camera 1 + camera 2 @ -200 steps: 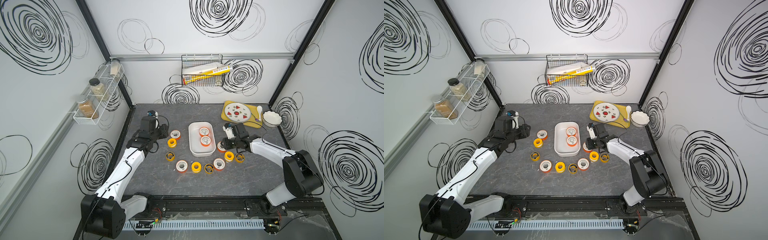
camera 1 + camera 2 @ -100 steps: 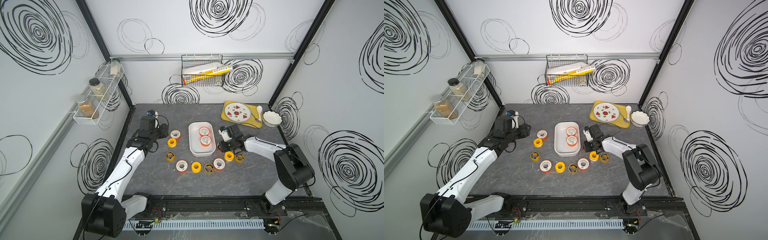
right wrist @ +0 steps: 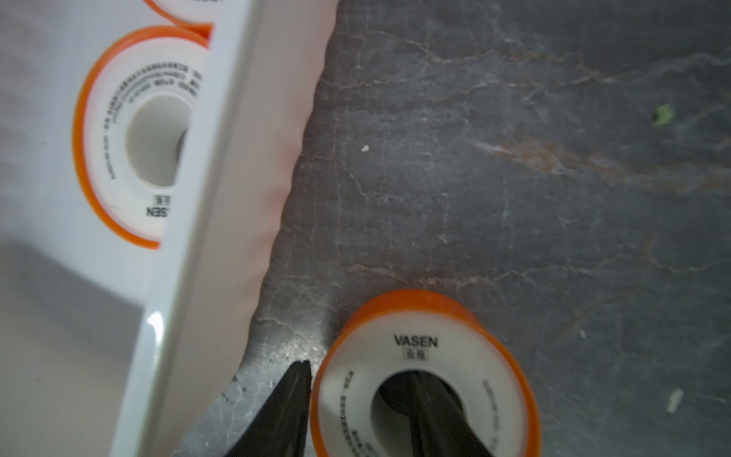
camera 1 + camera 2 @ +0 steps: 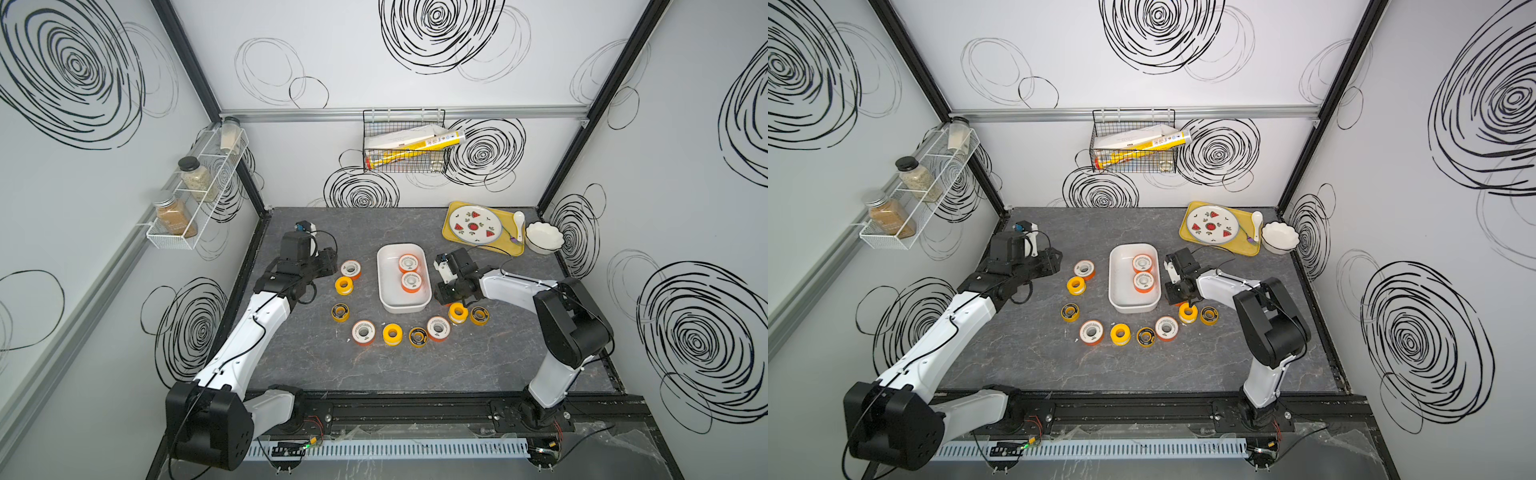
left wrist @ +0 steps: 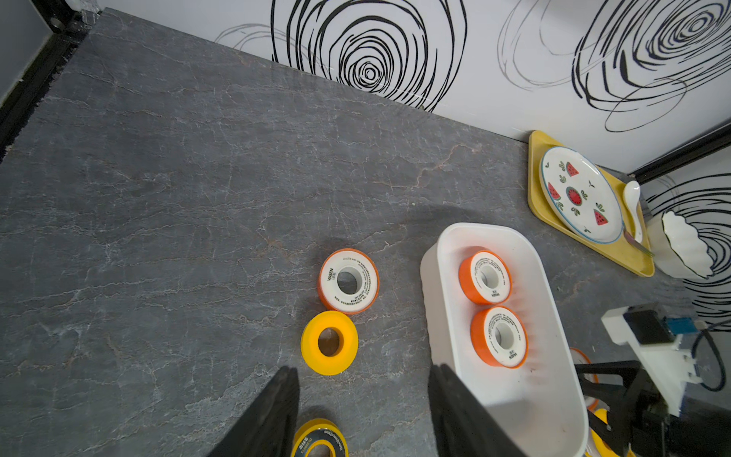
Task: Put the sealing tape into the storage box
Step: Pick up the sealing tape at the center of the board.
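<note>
Right arm point(image 4: 513, 286) low, right tool point(image 3: 354, 372) astride orange spool point(image 3: 474, 368) — beside storage box point(image 3: 221, 158)

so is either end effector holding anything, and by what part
Nothing in the open left end effector. The right end effector straddles an orange spool beside the storage box: one finger in the centre hole, one outside the rim; clamped or not, cannot tell.

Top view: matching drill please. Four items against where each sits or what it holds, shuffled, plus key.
Items:
1. box
2. plate
3. bowl
4. jars

Places:
A. on the yellow tray
B. in the wall rack
C. on the table, beside the tray
D. holds two orange spools

Pairs: 1-D, 2-A, 3-C, 4-B
</note>
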